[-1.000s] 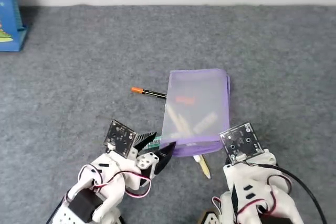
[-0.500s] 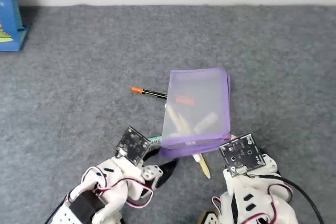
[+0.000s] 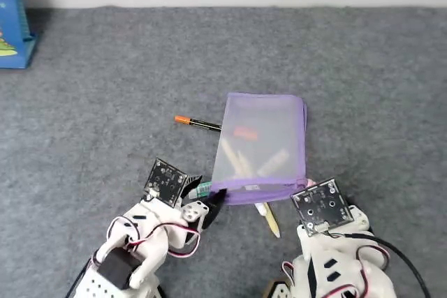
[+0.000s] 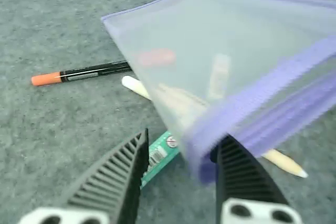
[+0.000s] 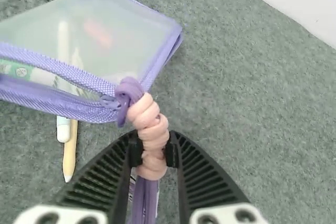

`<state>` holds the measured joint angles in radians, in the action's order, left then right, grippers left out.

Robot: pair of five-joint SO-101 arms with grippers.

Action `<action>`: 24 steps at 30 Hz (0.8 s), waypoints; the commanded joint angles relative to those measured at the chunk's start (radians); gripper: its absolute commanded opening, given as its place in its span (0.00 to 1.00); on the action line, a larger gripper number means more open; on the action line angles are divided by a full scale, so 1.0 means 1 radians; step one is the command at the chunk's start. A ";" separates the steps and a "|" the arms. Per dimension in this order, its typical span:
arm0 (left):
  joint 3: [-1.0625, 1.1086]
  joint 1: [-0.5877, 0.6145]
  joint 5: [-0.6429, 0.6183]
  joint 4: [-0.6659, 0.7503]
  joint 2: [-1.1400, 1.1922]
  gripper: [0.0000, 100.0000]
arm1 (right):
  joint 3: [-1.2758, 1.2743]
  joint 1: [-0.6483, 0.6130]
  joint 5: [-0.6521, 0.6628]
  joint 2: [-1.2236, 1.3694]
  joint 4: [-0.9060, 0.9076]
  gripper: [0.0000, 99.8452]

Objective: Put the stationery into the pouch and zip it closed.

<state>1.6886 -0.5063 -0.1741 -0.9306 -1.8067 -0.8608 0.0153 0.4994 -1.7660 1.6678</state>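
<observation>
A translucent purple pouch [image 3: 262,146] lies mid-table with a red item and pale sticks showing through from beneath. My right gripper [image 5: 153,140] is shut on the pink zipper pull [image 5: 148,121] at the pouch's [image 5: 89,59] near right corner. Open, my left gripper [image 4: 184,140] straddles the near left corner of the pouch [image 4: 231,61], one finger [image 4: 239,174] touching its purple edge. A green item [image 4: 159,155] lies between the fingers on the carpet. An orange-capped black pen [image 3: 195,123] sticks out from under the pouch's left side. A cream pencil [image 3: 269,221] and a white pen [image 5: 62,128] poke out below the near edge.
Grey carpet covers the table. A blue box [image 3: 14,19] stands at the far left edge, and a white wall runs along the back. Both arms [image 3: 140,249] [image 3: 335,256] crowd the near edge in the high view.
The left gripper pushed in toward the pouch's near left corner, then drew back a little to the left. The pouch's near edge shifted slightly. The right gripper kept hold of the pull.
</observation>
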 commanded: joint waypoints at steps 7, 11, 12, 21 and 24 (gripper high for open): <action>-0.005 0.054 0.026 0.078 -0.011 0.06 | 0.100 -0.005 -0.012 -0.002 0.039 0.01; -0.005 0.046 0.028 0.080 -0.012 0.01 | 0.112 -0.005 -0.012 -0.002 0.053 0.01; -0.005 0.046 0.028 0.080 -0.012 0.01 | 0.112 -0.005 -0.012 -0.002 0.053 0.01; -0.231 0.121 0.020 -0.015 -0.012 0.01 | 0.112 -0.005 -0.014 -0.001 -0.031 0.01; -0.366 0.175 0.026 -0.101 -0.012 0.01 | 0.112 -0.005 -0.066 0.001 -0.107 0.01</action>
<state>1.4860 -0.3821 -0.1557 -0.9689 -1.8067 -0.8055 0.0153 0.4810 -1.7660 1.6356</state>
